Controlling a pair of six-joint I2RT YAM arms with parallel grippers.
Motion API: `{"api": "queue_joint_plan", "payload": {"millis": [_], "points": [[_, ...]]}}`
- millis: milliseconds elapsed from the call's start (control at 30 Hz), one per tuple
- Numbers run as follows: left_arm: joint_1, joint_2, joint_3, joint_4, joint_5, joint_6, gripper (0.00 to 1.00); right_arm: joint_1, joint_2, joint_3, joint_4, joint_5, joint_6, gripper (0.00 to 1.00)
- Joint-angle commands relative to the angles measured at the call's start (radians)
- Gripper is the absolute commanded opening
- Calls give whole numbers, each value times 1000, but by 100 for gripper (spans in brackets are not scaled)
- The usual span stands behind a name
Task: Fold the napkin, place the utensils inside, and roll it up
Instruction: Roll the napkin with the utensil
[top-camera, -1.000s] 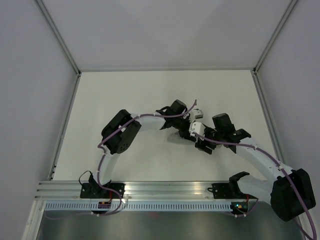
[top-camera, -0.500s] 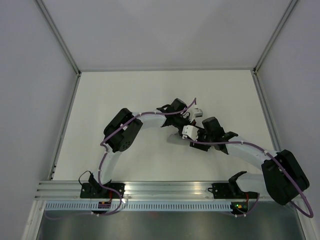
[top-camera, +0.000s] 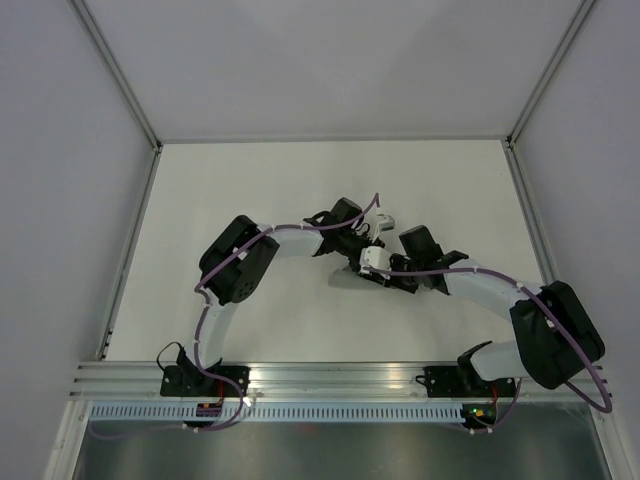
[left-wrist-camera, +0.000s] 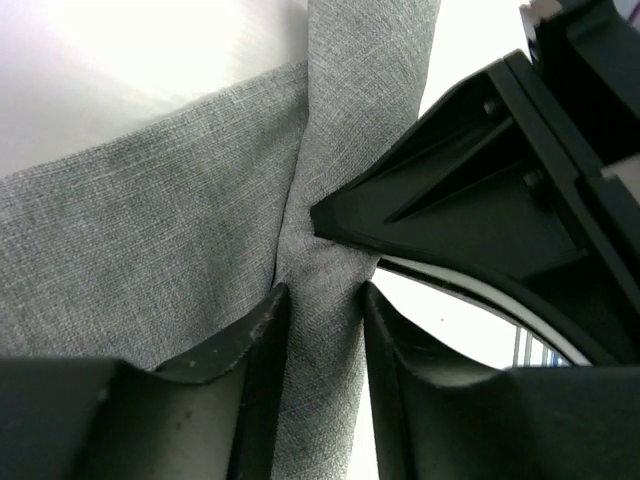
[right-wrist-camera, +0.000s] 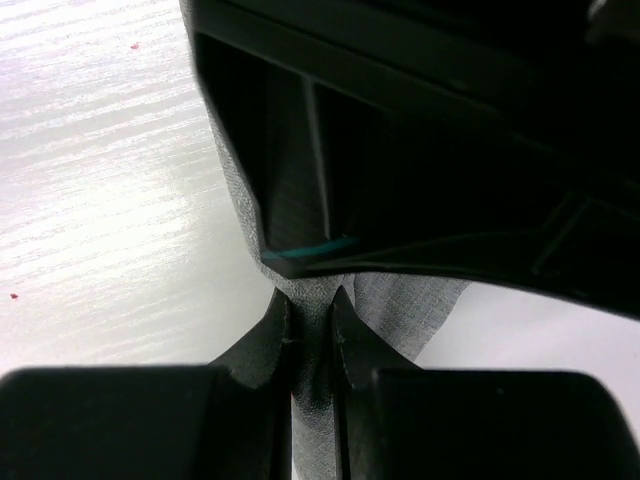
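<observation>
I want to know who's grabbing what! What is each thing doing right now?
napkin: creased, pinched by the right gripper.
left gripper: opening around the napkin.
right gripper: shut on the napkin.
utensils: not visible in any view.

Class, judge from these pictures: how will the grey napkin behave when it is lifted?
Probably floppy: the napkin creases into folds where the jaws of the right gripper pinch it. Likely not slippery: its matte woven surface sits bunched in the right gripper.

Matt woven cloth napkin (left-wrist-camera: 150, 240), glossy table (right-wrist-camera: 100, 200)
</observation>
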Motion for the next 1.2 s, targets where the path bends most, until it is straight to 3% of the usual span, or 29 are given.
{"api": "queue_joint_plan", "payload": {"millis": [0,333,600,733,833,900,1167], "points": [[23,-22,-111,-76,-123,-94,43,-59,80,63,-117,-49,-27,2],[86,-234,-255,236,-263,-277,45,-168,287,244,-328,-205,-125,0],[97,-481,-552,544,-571,-272,49,-198,476,402,-466,-232,-161,0],[63,-607,-735,845,-646,-153,54,-208,557,467,-506,-226,-165,0],[-28,-674,-856,964,-825,32,59,-214,631,549,-555,-232,-162,1],[-97,-673,-856,959,-878,185,59,-221,680,588,-602,-245,-164,0],[-289,-539,-754,862,-1001,533,61,-231,752,695,-685,-259,-158,1]]}}
